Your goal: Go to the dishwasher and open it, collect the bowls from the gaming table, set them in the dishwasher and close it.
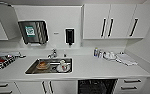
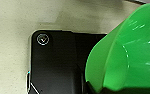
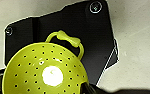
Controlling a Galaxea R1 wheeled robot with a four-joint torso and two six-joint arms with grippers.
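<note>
Across my head view runs the long white kitchen bench (image 1: 91, 68), the largest element, with white wall cabinets with dark bar handles (image 1: 111, 21) above it and white drawer fronts (image 1: 131, 85) below. Under the bench edge, right of centre, the built-in dishwasher (image 1: 97, 86) shows as a dark open cavity with rack wires faintly visible inside; its door cannot be made out. Left of centre, the rectangular stainless-steel sink (image 1: 32, 70) is let into the bench and holds a brownish dish (image 1: 42, 65) and some pale crockery (image 1: 62, 66), behind which stands a chrome tap (image 1: 52, 53). On the wall are a dark paper-towel dispenser with a green label (image 1: 33, 32) and a small black soap dispenser (image 1: 69, 36). A folded white cloth (image 1: 126, 59) and a few small bottles (image 1: 97, 53) lie toward the bench's right end; a dish rack with mixed items (image 1: 2, 61) sits at its left end.

Left wrist view: a bright green, smooth plastic bowl (image 2: 131, 55) looms large over my dark base, above a pale speckled floor (image 2: 13, 30). I cannot tell whether my left end effector is closed on it or open.

Right wrist view: a yellow-green perforated plastic bowl with a loop handle (image 3: 44, 70) is above my dark base over the same pale floor. The state of my right end effector likewise cannot be told.
</note>
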